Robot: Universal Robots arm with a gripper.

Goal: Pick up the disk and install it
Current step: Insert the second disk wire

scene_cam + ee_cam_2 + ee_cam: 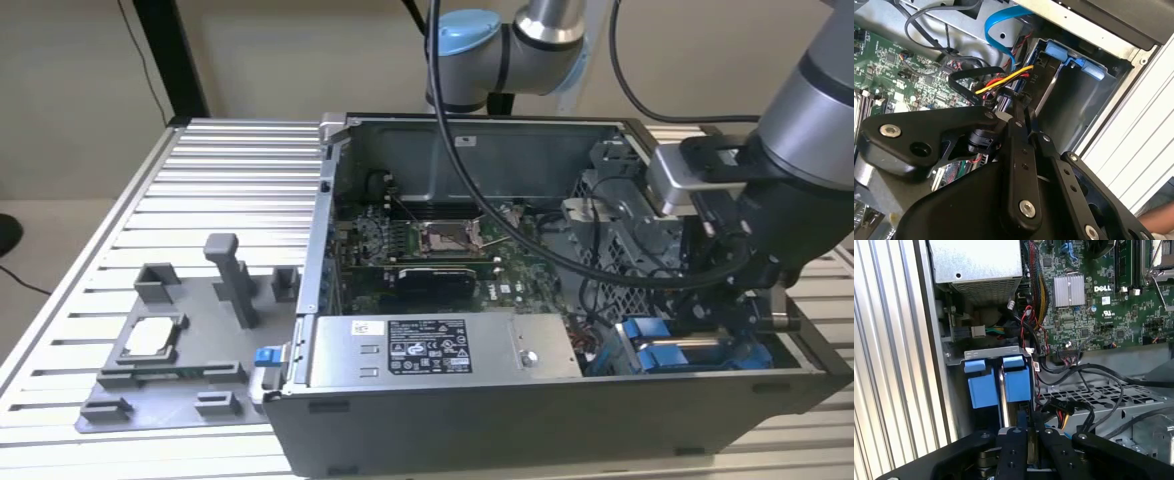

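The disk shows by its bright blue frame (1016,382), standing in the drive bay at the front corner of the open computer case (534,410), at the exterior view's right. Its blue (667,356) also shows there, and the blue tabs (1058,51) appear in the second wrist view. The metal body is mostly hidden. My gripper (1029,422) reaches down into that corner, directly beside the blue frame. Its black fingers (1019,107) lie pressed together, and I see nothing between them. In the exterior view the gripper (714,322) hangs just above the blue parts.
A grey power supply box (441,345) with a label fills the case front. The green motherboard (427,240) lies behind it. Black and coloured cables (1064,370) crowd the bay. On the slatted table (200,170) a grey fixture (200,385) holds a small silver chip (150,338).
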